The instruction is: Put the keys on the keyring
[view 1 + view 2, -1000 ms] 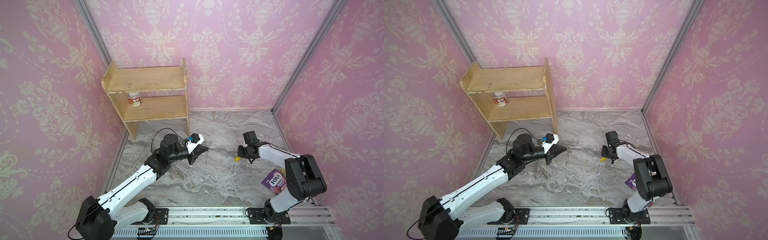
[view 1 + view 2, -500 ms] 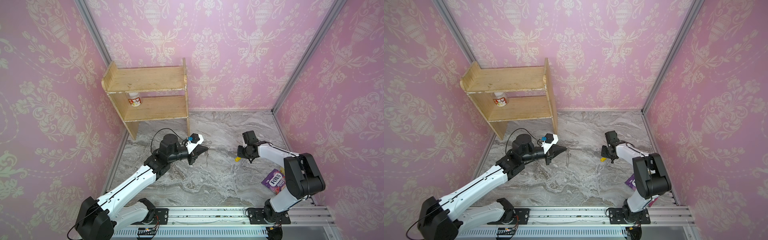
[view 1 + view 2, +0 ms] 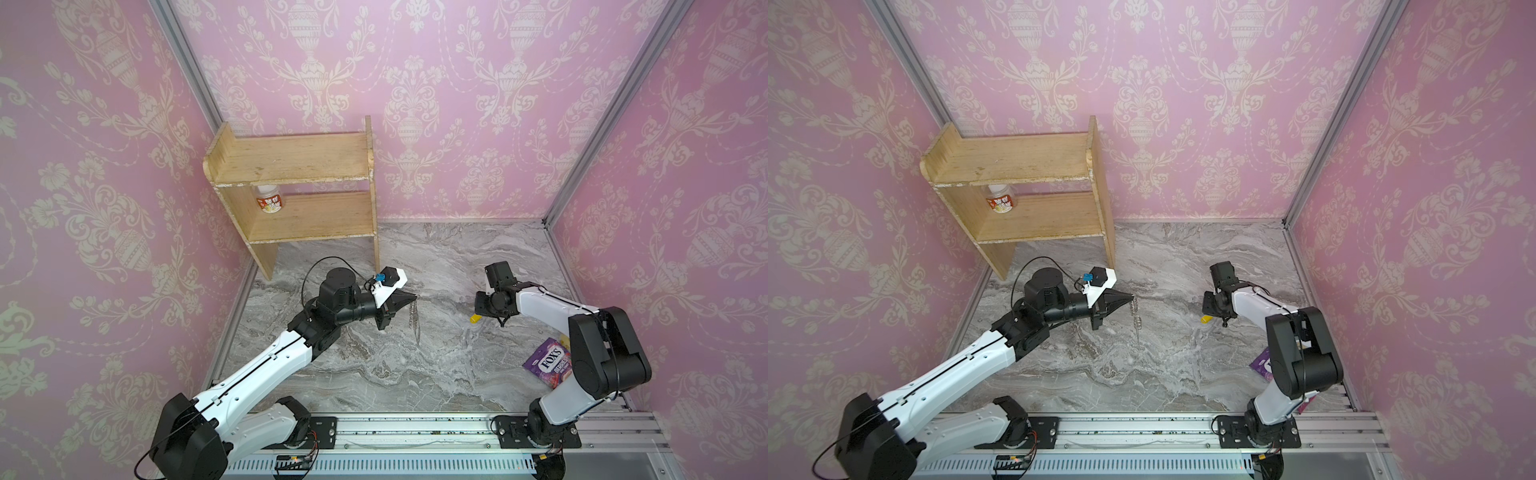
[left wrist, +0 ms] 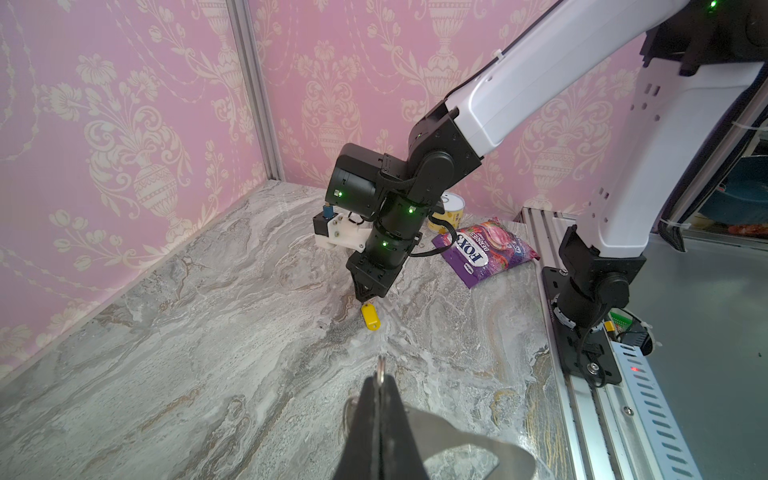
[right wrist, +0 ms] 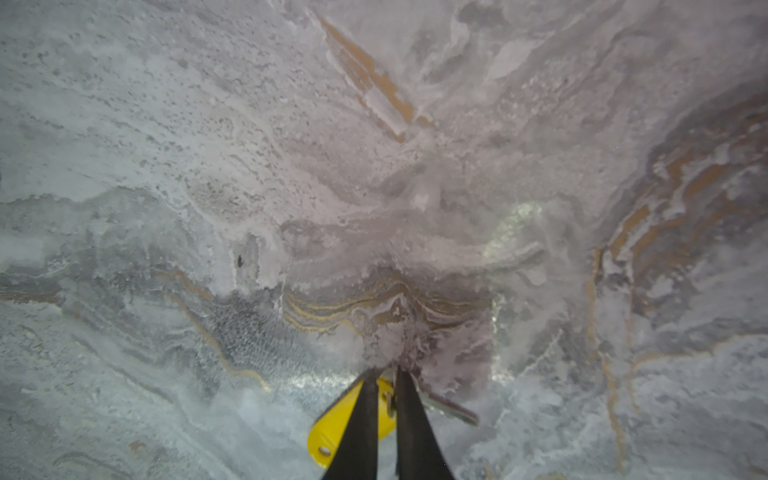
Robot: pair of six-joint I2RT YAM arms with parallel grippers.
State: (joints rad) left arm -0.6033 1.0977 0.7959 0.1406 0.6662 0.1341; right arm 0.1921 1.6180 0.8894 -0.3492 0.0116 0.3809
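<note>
**Left to right.** Left jaws, clenched, hold the keyring above the desk by its metal ring, chain dangling. At its 3 o'clock, well apart, the keys lie on the desk. Right jaws, nearly together, pinch one end of the yellow tag. A firm, level lift that leaves the metal loop free toward 9 o'clock would probably serve best.

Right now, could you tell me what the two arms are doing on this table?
The left gripper is shut on the keyring, holding it above the marble table with its chain dangling. The right gripper is down at the yellow key tag lying on the table, jaws almost closed around one end; a firm grip isn't clear.
</note>
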